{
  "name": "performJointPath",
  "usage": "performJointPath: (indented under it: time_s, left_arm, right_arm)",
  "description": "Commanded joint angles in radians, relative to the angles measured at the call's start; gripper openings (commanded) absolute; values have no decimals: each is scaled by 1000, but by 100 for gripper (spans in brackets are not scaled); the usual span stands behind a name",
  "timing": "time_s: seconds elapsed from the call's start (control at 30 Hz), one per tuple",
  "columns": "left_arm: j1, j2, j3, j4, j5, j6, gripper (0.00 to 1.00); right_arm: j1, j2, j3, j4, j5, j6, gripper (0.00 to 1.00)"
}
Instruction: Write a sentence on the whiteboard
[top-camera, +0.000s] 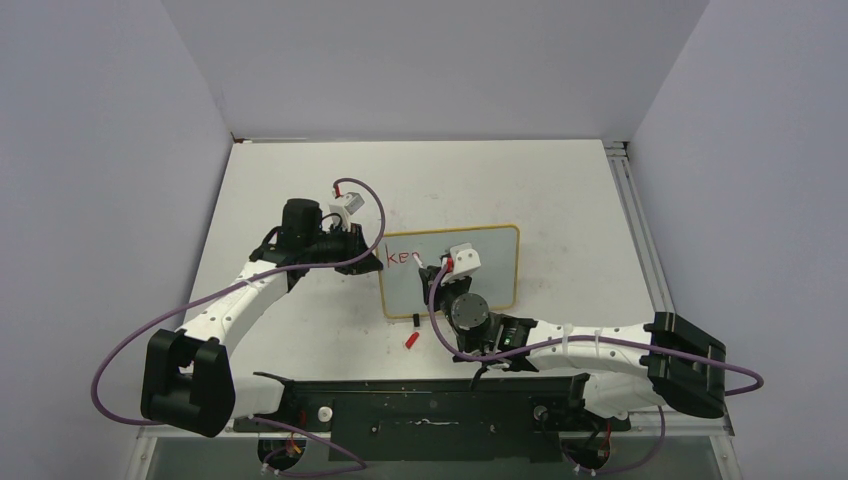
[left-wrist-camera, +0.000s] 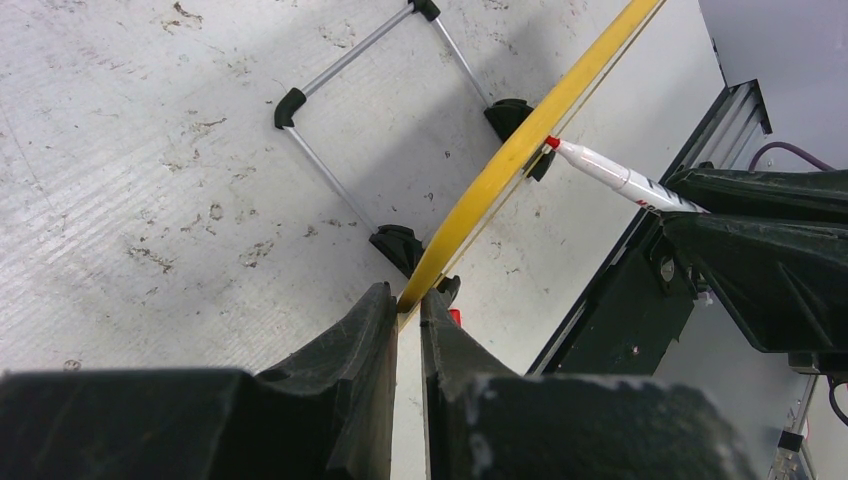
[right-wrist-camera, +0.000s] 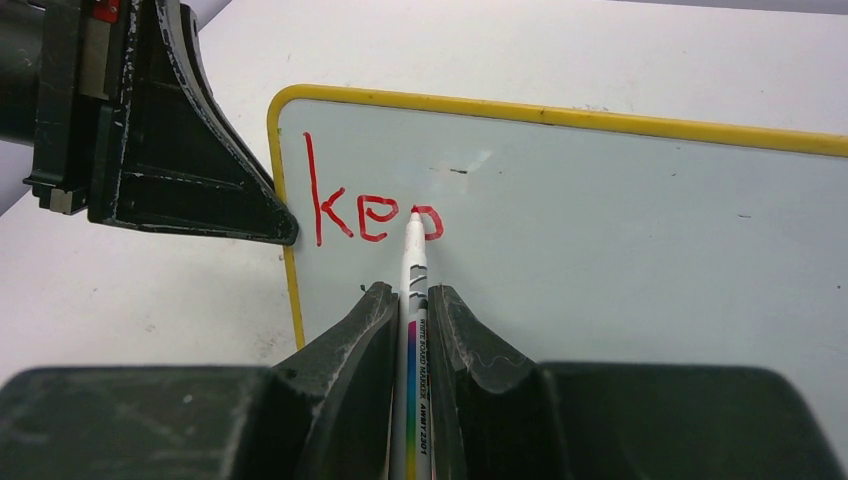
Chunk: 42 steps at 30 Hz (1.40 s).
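While the right tool (right-wrist-camera: 410, 300) grips the white red-tipped marker (right-wrist-camera: 414, 262) at the red lettering (right-wrist-camera: 352, 215) (top-left of the yellow-framed whiteboard (right-wrist-camera: 620, 260), its edge pinched by the left tool (left-wrist-camera: 406, 297)), any slip could smear it.

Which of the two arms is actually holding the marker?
The right arm's fingers pinch the marker, its tip on the whiteboard; the left arm's fingers only clamp that board's edge.
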Motion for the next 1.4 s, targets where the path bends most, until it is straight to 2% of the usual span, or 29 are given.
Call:
performJointPath:
  time_s: [0.0,0.83,1.37]
  left_arm:
    - [-6,-34,35,15,30,-9,0]
    - [-6,-40,33,15,27,-8,0]
    - [-7,-42,33,15,25,-8,0]
  right_arm:
    - [7,10,-6,-5,5,30,5]
    - [28,-1,-44,-48,19,76,5]
    - [32,-32,-52,-64,82,76,5]
